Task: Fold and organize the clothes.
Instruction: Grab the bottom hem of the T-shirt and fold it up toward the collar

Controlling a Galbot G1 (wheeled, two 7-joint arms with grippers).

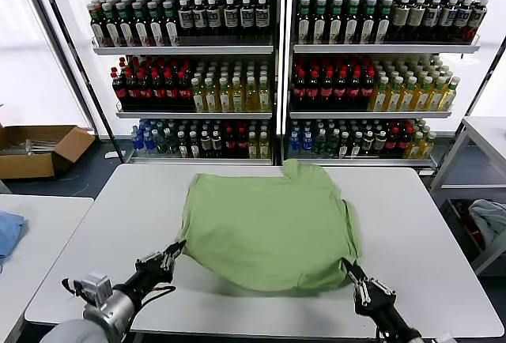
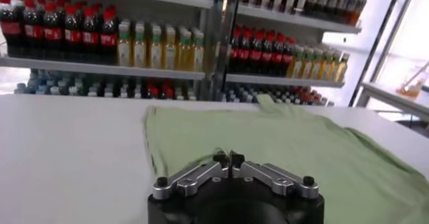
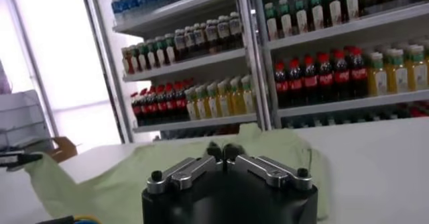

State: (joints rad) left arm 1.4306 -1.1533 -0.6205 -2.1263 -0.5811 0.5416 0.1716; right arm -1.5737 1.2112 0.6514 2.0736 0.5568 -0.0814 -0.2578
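The light green polo shirt (image 1: 269, 224) lies spread on the white table (image 1: 118, 224), plain side up, its collar end toward the right. Buttons and logo are hidden. My left gripper (image 1: 179, 246) is at the shirt's near left corner, shut on the hem. My right gripper (image 1: 348, 265) is at the near right corner, shut on the cloth there. In the left wrist view the shut gripper (image 2: 228, 157) sits at the edge of the shirt (image 2: 281, 138). In the right wrist view the shut gripper (image 3: 223, 153) sits on the shirt (image 3: 120, 178).
Shelves of bottles (image 1: 277, 82) stand behind the table. A cardboard box (image 1: 39, 149) lies on the floor at far left. A blue cloth (image 1: 8, 232) lies on a second table at left. A grey-blue bundle (image 1: 490, 220) sits in a bin at right.
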